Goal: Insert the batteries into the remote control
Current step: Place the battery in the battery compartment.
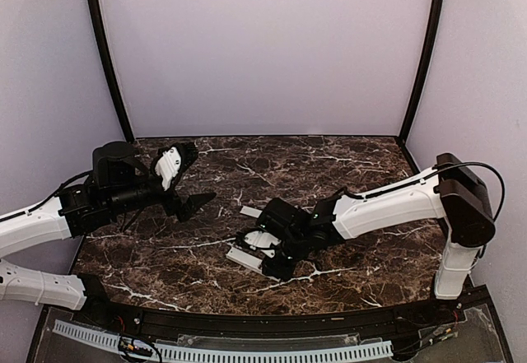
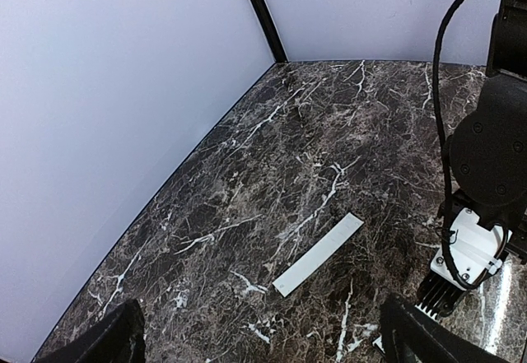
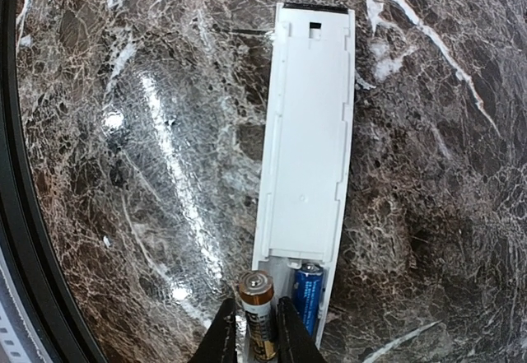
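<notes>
The white remote control [image 3: 305,157] lies back-up on the marble table, its dark end far from the camera. A blue battery [image 3: 308,297] lies in the right slot of its open recess. My right gripper [image 3: 255,312] is shut on a copper-topped black and gold battery [image 3: 258,301], held tilted over the left slot at the recess's near end. In the top view the right gripper [image 1: 276,256] sits over the remote [image 1: 244,254] at the table's middle front. My left gripper [image 1: 194,205] hangs open and empty above the left of the table; both of its fingers [image 2: 424,338] show in the left wrist view.
The flat white cover strip [image 2: 319,253] lies on the marble table [image 2: 247,174] between the two grippers, also in the top view [image 1: 249,211]. The right arm's wrist [image 2: 486,157] fills the right side of the left wrist view. Pale walls stand to the left and at the back.
</notes>
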Action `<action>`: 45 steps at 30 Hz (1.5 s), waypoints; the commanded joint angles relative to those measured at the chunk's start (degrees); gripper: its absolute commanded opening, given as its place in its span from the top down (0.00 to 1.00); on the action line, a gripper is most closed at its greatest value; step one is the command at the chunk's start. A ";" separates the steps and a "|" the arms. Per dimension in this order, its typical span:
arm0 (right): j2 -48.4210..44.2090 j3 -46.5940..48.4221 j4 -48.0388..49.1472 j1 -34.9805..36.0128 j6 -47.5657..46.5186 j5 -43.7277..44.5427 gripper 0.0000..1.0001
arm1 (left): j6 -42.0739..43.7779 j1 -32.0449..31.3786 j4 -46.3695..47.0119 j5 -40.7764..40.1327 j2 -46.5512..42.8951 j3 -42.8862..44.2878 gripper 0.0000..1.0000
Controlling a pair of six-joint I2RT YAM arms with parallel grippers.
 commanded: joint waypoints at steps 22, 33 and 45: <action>0.71 5.18 -3.73 0.13 1.11 2.42 0.92 | 0.46 -0.32 0.46 1.07 -0.58 -0.93 0.01; -11.98 -2.07 7.77 -5.53 19.76 3.48 0.88 | 7.71 -0.32 -2.13 11.01 2.41 -2.98 0.02; -48.82 -29.14 34.05 -13.64 21.36 9.58 0.01 | 24.85 -4.94 -15.69 16.86 25.28 0.95 0.01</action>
